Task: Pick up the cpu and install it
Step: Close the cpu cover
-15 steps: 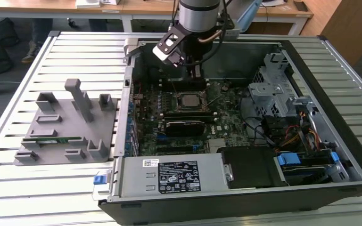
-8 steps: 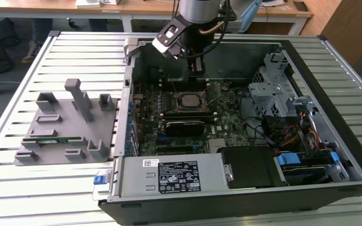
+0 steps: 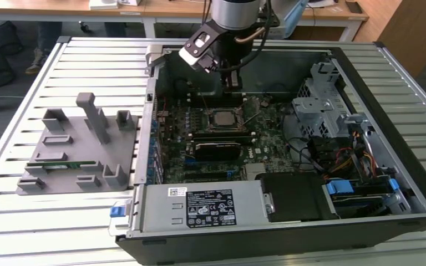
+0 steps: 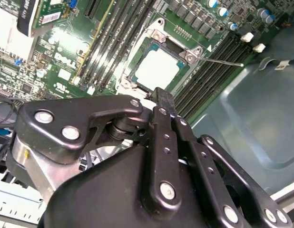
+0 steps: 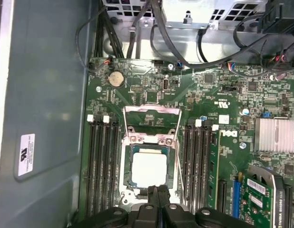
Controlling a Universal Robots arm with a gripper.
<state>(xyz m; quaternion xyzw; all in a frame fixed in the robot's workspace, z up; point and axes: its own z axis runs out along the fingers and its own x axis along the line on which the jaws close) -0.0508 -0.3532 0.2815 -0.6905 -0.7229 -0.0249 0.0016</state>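
Hand pinched closed, gripping nothing, close by cpu seated in motherboard socket, lid up.

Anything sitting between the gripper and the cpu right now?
Nothing visible. The cpu lies bare in the socket, whose load plate is flipped open, and the shut gripper hangs by the socket's edge.

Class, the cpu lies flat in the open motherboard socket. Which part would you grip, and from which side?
Likely two opposite edges of the cpu, from straight above: it lies flat, sunk in the socket, with memory slots flanking it, so a sideways approach looks blocked.
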